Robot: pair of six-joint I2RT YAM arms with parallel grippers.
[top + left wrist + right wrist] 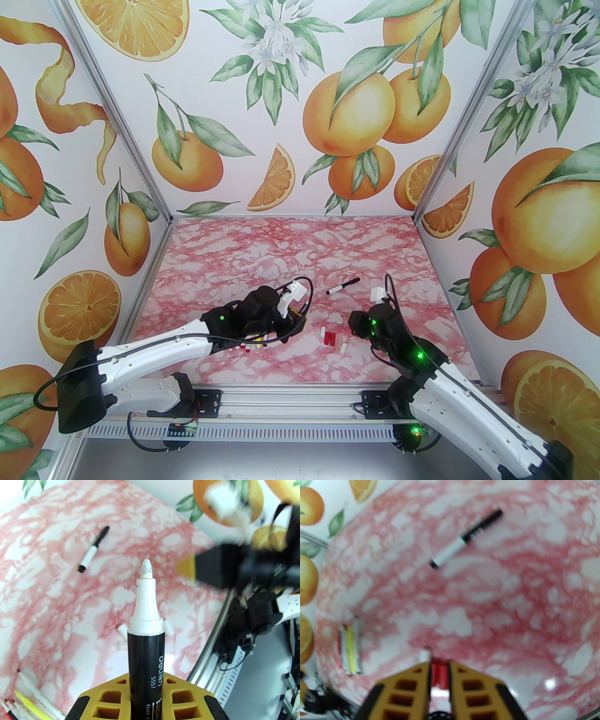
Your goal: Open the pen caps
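Left pincer (pixel 145 676) clenched on black-barrelled marker (pixel 144 644), white tip bare. Right pincer (pixel 439 667) clenched, red caps (pixel 439 674) seen between fingers; hold unclear. White cap (pixel 343 348) lay nearby on worktop (pixel 290 243). Black-and-white pen (pixel 343 285) lay farther back.

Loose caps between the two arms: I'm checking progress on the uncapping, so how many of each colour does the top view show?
Red short cylindrical plastic caps: 2
White short cylindrical plastic caps: 2
Total: 4
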